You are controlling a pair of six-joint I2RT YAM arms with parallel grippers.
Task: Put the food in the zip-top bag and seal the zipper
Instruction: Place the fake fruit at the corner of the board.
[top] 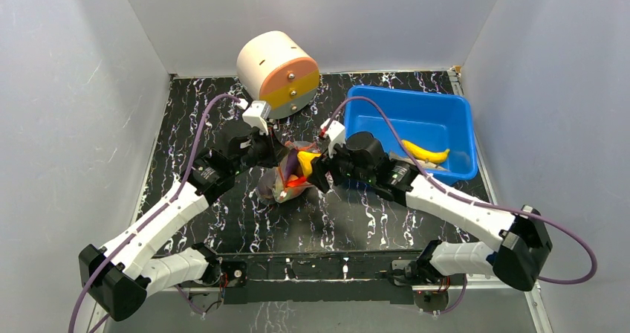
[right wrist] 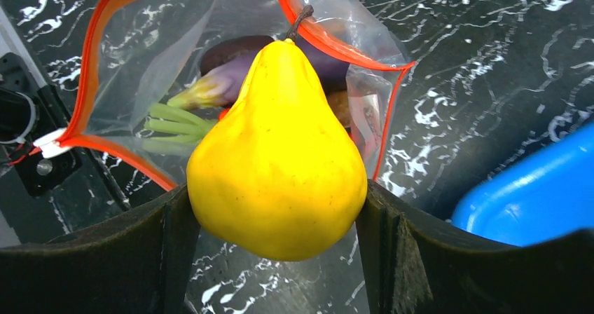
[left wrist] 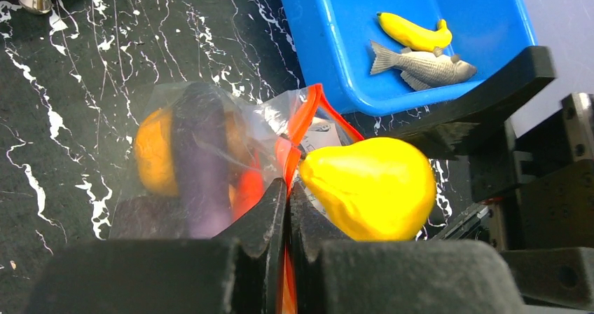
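The clear zip-top bag (top: 284,184) lies mid-table with its mouth held open. My left gripper (left wrist: 288,182) is shut on the bag's rim, pinching the red-orange zipper (left wrist: 302,114). My right gripper (right wrist: 274,209) is shut on a yellow pear (right wrist: 277,153), which hangs at the bag's mouth (right wrist: 154,55), stem pointing in. Inside the bag are a purple eggplant (right wrist: 231,69), an orange piece (left wrist: 154,153) and green carrot leaves (right wrist: 175,121). The pale pull tab (right wrist: 50,144) sits at the zipper's left end.
A blue bin (top: 386,99) at the back right holds a yellow banana (top: 426,152) and a grey fish (left wrist: 420,67). A cream-and-orange cylinder (top: 277,73) stands behind the bag. Grey walls close in the black marbled table.
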